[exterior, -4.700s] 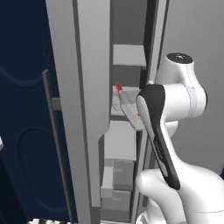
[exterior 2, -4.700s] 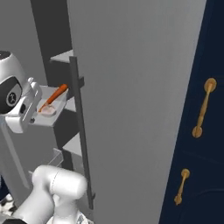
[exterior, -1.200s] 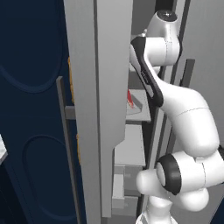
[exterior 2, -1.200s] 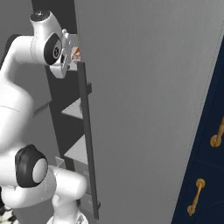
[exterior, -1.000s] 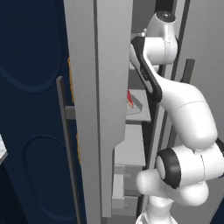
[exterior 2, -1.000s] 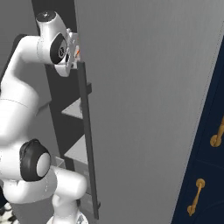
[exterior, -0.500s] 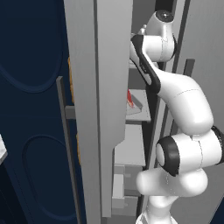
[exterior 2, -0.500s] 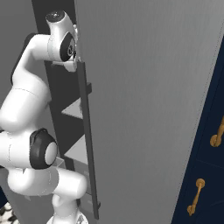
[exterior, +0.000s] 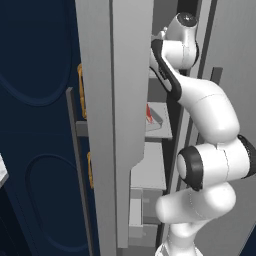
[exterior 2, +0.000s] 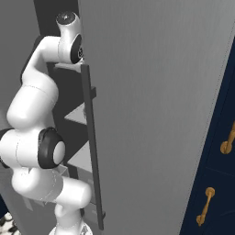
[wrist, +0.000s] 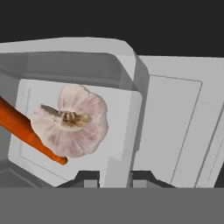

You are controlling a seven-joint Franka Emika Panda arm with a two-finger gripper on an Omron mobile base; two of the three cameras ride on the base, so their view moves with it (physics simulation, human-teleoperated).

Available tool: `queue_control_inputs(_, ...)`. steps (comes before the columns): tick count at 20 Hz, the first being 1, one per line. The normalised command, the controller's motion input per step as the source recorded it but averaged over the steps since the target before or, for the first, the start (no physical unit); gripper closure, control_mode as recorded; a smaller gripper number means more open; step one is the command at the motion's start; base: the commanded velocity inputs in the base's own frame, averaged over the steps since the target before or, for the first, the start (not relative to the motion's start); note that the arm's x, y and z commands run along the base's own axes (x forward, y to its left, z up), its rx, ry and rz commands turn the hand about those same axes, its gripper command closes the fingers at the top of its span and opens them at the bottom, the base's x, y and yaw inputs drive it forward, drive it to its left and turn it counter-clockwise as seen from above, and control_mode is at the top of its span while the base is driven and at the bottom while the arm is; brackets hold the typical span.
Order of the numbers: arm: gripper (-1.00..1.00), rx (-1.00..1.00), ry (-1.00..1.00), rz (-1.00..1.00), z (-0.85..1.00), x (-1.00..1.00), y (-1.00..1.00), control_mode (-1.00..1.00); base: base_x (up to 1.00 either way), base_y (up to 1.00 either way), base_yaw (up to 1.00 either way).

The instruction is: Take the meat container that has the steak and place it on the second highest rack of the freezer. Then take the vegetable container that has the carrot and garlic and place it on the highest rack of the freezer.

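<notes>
The vegetable container (wrist: pixel 124 111), a shallow light-grey tray, fills the hand view with the garlic (wrist: pixel 72 120) and the carrot (wrist: pixel 26 131) lying in it. My gripper (wrist: pixel 114 177) straddles the tray's near wall, which fills the gap between the two fingertips (wrist: pixel 87 177). The tray sits over a pale-grey freezer surface (wrist: pixel 175 127). In the left base view my arm (exterior: pixel 200 95) reaches high into the freezer (exterior: pixel 160 165), its hand hidden behind the open door (exterior: pixel 115 100). Lower down, the meat container (exterior: pixel 157 120) with the steak (exterior: pixel 148 113) rests on a rack.
The freezer's open door carries a dark vertical handle (exterior: pixel 75 165) and hides most of the shelves. In the right base view a closed grey door (exterior 2: pixel 151 114) with a dark handle (exterior 2: pixel 92 147) stands close beside my arm. Navy cabinets with gold handles (exterior 2: pixel 206 206) flank the appliance.
My arm has reached deeper into the top of the freezer. The tray with the carrot, seen at the hand in the right base view a second ago, is now hidden behind the grey door.
</notes>
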Motion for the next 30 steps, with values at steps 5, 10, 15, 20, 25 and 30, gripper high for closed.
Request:
queue_control_inputs(5,1.00,0.00,0.00,0.00,0.00,0.18,-0.05,-1.00,0.00,0.00,0.00)
queue_control_inputs(10,1.00,0.00,0.00,0.00,0.00,0.10,-0.09,-1.00,0.00,0.00,0.00)
queue_control_inputs(15,1.00,0.00,0.00,0.00,0.00,0.14,-0.16,-1.00,0.00,0.00,0.00)
queue_control_inputs(20,1.00,0.00,0.00,0.00,0.00,0.00,-0.01,-1.00,0.00,0.00,0.00)
queue_control_inputs(25,-1.00,0.00,0.00,0.00,0.00,0.00,0.00,-1.00,0.00,0.00,0.00)
queue_control_inputs(30,-1.00,0.00,0.00,0.00,0.00,0.00,0.00,-1.00,0.00,0.00,0.00)
